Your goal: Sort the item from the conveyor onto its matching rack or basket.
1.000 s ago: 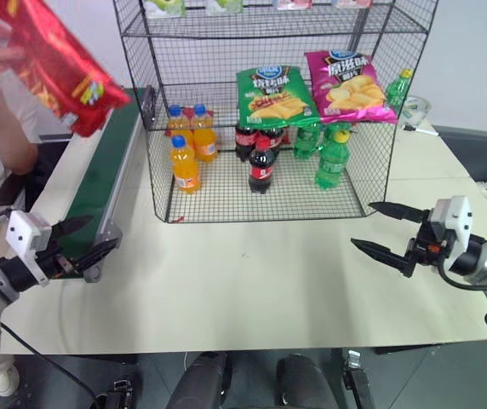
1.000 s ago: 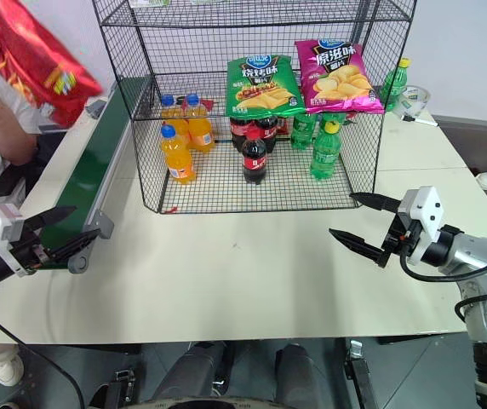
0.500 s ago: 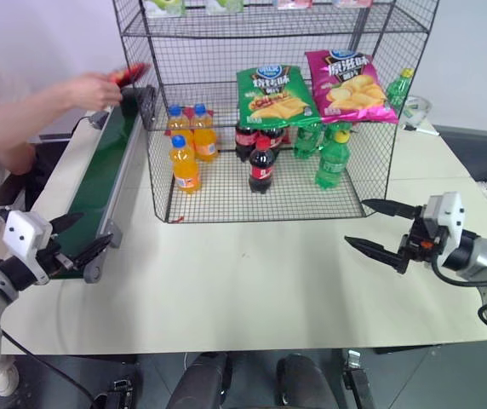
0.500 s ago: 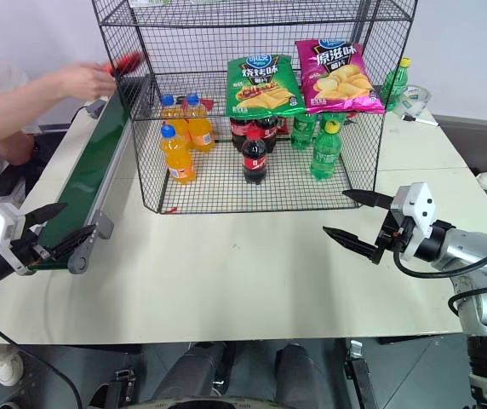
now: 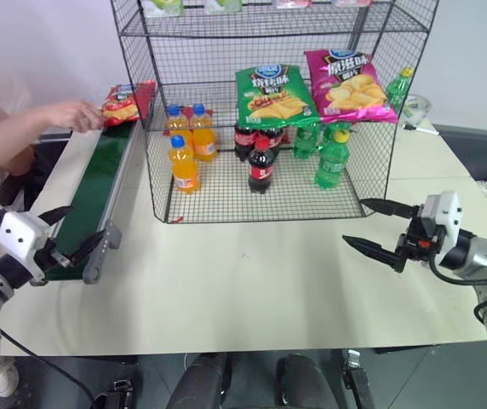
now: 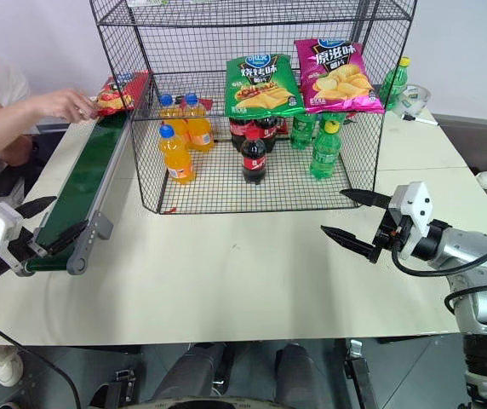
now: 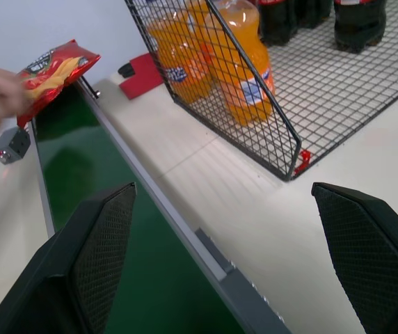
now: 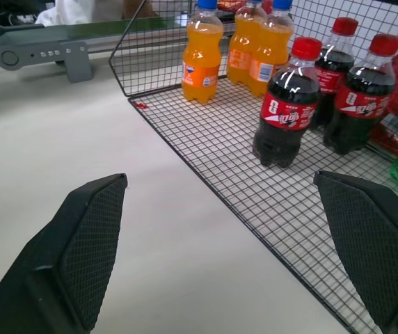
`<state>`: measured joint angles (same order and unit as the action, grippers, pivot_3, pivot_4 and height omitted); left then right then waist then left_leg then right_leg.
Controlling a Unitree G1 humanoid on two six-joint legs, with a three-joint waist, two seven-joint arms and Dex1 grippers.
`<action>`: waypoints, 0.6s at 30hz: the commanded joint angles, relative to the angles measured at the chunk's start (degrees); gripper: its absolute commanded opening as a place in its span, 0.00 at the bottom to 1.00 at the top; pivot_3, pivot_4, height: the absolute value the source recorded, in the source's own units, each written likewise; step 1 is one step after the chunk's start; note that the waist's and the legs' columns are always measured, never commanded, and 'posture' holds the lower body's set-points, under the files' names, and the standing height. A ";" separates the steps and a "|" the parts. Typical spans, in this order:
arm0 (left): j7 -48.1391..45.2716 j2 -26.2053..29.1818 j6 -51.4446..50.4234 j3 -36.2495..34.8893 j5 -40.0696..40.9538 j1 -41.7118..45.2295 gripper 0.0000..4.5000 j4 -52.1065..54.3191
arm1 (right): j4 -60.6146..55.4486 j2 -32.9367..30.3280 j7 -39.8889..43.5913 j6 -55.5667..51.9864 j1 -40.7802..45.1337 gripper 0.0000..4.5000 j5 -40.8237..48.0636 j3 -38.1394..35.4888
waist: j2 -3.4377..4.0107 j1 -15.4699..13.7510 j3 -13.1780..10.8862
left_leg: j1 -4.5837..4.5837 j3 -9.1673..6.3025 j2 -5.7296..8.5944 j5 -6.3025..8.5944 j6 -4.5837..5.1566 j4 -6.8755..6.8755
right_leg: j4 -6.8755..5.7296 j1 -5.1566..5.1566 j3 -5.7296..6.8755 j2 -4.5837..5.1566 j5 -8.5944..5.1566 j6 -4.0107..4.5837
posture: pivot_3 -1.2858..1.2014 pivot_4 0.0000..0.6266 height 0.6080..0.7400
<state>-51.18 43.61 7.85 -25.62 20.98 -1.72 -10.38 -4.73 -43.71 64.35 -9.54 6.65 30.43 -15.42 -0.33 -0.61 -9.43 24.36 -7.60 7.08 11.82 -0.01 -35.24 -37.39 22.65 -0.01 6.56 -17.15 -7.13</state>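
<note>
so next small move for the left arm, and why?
Probably hold the left gripper open at the near end of the conveyor and wait. The red chip bag is only now at the far end, with a person's hand on it, well out of reach.

The red chip bag [image 5: 123,104] at the conveyor's far end shows yellow chips. The conveyor [image 5: 99,183] has a dark-green belt and grey rails. The rack [image 5: 269,102] is black wire mesh; inside, a green bag [image 5: 273,95] and a pink bag [image 5: 348,85], orange bottles with blue caps [image 5: 184,164], dark cola bottles with red caps and labels [image 5: 261,165], and green bottles [image 5: 332,160]. The table [image 5: 252,273] is cream.
</note>
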 commanded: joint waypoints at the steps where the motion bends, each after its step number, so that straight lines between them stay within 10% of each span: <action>1: -0.20 0.40 1.28 -1.65 0.88 -0.52 0.94 2.18 | -1.62 0.12 0.28 0.47 1.03 1.00 0.86 -0.25 | 0.00 -0.05 0.00 | 0.00 0.00 0.00 0.00 0.00 0.00 | 0.00 0.00 0.00 0.00 0.00 0.01 | 0.52 0.24 1.00; 18: -0.16 -0.38 4.13 -1.28 -0.28 -3.00 0.94 4.26 | -3.82 1.04 1.51 -0.10 -0.14 1.00 2.49 1.31 | 0.00 0.03 0.00 | -0.01 0.00 0.00 0.00 0.00 0.00 | 0.02 -0.01 0.00 0.00 0.00 0.03 | 0.52 0.24 1.00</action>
<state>-52.03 43.18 9.63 -25.61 21.47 -4.42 -8.04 -5.26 -43.31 65.75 -9.70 6.41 31.76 -14.21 -0.33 -0.58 -9.43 24.35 -7.60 7.07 11.82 -0.01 -35.25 -37.37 22.63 -0.01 6.56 -17.14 -7.09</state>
